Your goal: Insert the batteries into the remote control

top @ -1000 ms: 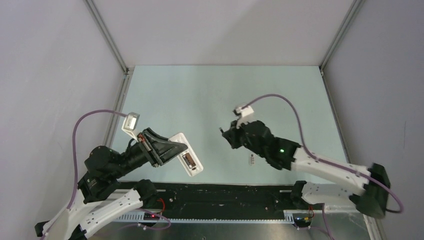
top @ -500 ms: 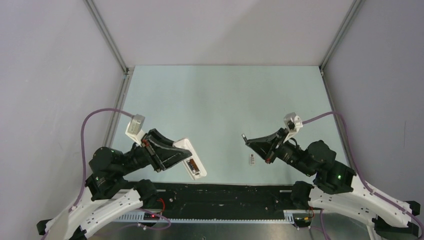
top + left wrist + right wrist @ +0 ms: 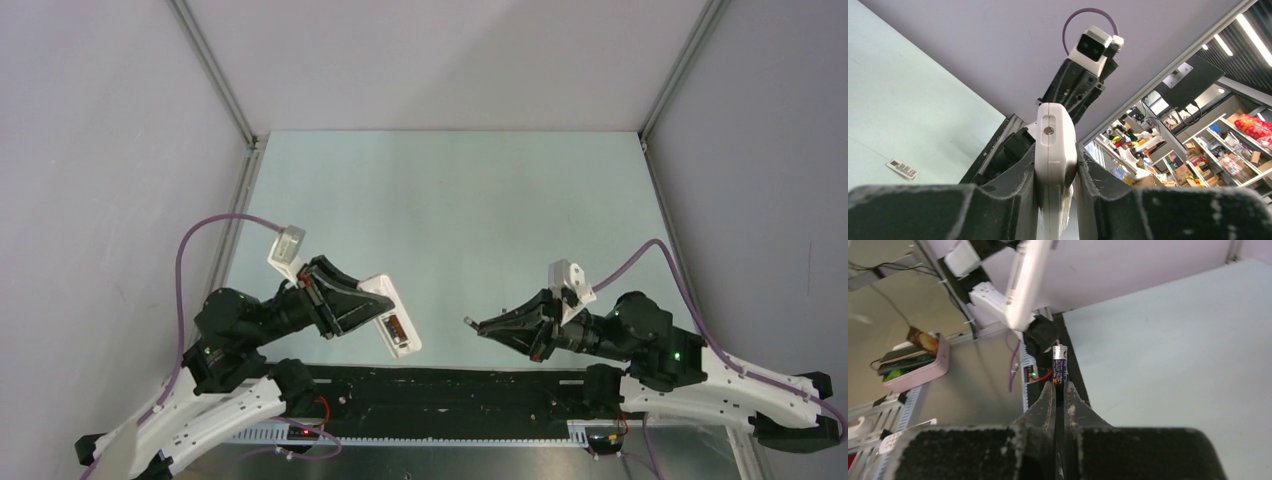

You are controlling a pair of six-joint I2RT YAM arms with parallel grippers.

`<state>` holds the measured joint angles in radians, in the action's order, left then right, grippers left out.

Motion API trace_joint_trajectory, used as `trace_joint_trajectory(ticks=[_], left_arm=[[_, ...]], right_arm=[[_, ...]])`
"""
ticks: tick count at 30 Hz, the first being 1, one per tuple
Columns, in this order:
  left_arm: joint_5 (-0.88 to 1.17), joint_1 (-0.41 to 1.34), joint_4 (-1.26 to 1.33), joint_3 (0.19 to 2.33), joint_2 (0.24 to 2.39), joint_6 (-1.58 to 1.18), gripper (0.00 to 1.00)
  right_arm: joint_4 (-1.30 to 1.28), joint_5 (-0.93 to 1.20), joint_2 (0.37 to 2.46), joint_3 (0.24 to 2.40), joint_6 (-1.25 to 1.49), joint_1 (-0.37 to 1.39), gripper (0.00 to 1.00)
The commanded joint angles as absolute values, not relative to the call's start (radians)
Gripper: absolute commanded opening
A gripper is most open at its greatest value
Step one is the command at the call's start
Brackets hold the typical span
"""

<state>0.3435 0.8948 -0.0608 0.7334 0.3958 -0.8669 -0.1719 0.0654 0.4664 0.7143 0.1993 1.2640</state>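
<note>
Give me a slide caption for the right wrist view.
Right pincer grips a small dark cylindrical battery, with the white rectangular plastic remote ahead.

Item count: one remote control (image 3: pixel 398 335); one battery (image 3: pixel 1060 365) in clear view; one small pale piece (image 3: pixel 902 169) on the table (image 3: pixel 450 200); two grippers, the left gripper (image 3: pixel 372 300) and the right gripper (image 3: pixel 478 326).

On my top feed the pale green table (image 3: pixel 450 200) fills the centre; grey walls (image 3: pixel 440 60) close it in; a metal post (image 3: pixel 213 72) slants in from the upper left; a black rail (image 3: pixel 450 385) crosses the bottom. My right wrist feed shows a pink tray (image 3: pixel 928 373) at left; my left wrist feed shows stocked shelves (image 3: pixel 1198 160) at lower right.
</note>
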Motion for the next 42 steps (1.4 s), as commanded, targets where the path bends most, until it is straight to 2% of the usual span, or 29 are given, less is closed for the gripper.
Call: trace_joint_trajectory(ticks=[1,10,16,24,30,36,42], left_arm=[[0.334,0.899,-0.006,0.736,0.411,-0.893,0.00],[0.361,0.899,0.033,0.738,0.428,-0.908,0.00],[0.384,0.900,0.054,0.732,0.422,-0.907,0.00],[0.427,0.899,0.120,0.721,0.399,-0.903,0.00],[0.452,0.900,0.163,0.718,0.381,-0.895,0.00],[0.481,0.900,0.190,0.729,0.376,-0.875,0.00],[0.447,0.900,0.153,0.735,0.381,-0.843,0.00]], right_arm=[[-0.059,0.129,0.451,0.719,0.095,1.321,0.00],[0.072,0.363,0.471,0.718,0.129,1.330,0.00],[0.075,0.352,0.470,0.718,0.127,1.336,0.00],[0.048,0.296,0.472,0.718,0.129,1.344,0.00],[-0.091,0.076,0.533,0.718,0.172,1.345,0.00],[-0.126,0.023,0.649,0.716,0.202,1.342,0.00],[-0.122,-0.071,0.636,0.712,0.221,1.337,0.00]])
